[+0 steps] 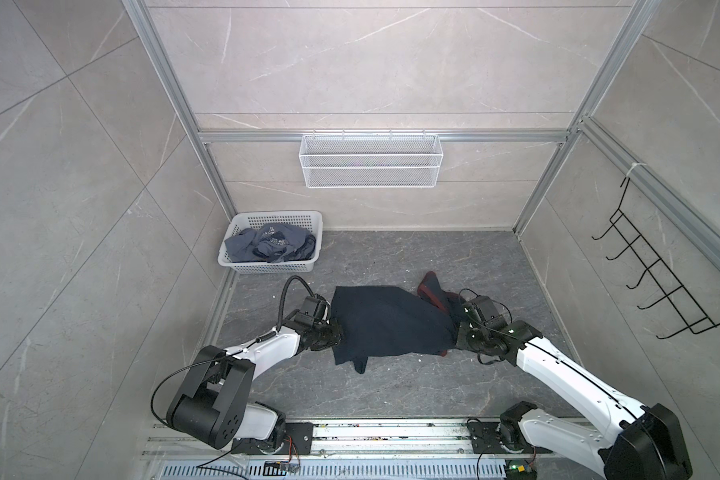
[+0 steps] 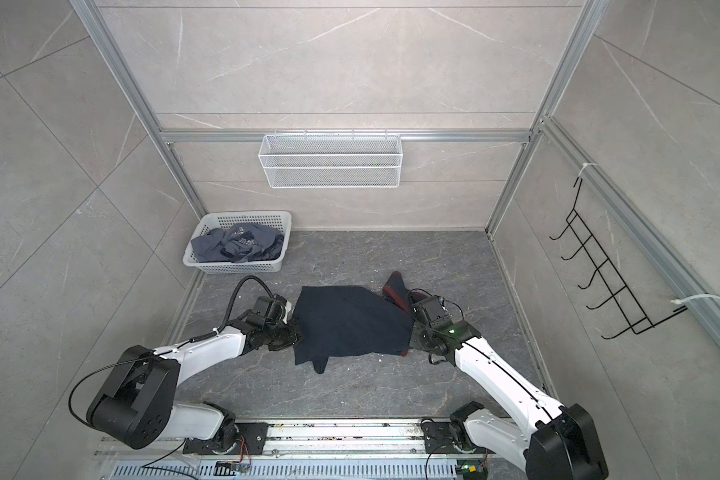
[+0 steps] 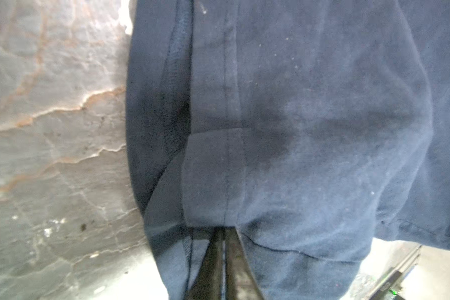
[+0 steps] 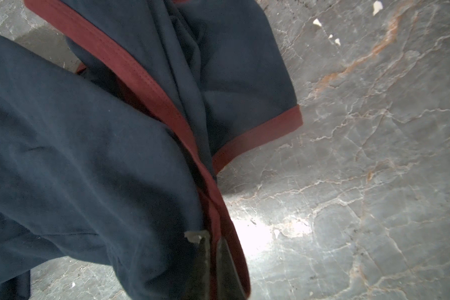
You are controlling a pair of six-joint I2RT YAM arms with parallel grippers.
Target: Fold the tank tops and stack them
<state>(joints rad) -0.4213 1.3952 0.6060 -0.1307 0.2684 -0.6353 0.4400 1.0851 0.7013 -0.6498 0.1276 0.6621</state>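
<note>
Firmly pinching near-black navy cloth tank top (image 1: 391, 324), sprawled on grey marbled tabletop (image 1: 391, 257): left end effector (image 3: 222, 233) at stitched edge, right end effector (image 4: 211, 241) at red trim (image 4: 146, 85). Likely soft, light, floppy; best taken by edges.

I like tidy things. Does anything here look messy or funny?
Yes. The navy tank top looks lopsided, one corner poking toward the front and its red-trimmed end bunched up. The blue-grey tank top is a crumpled heap in the white basket.
</note>
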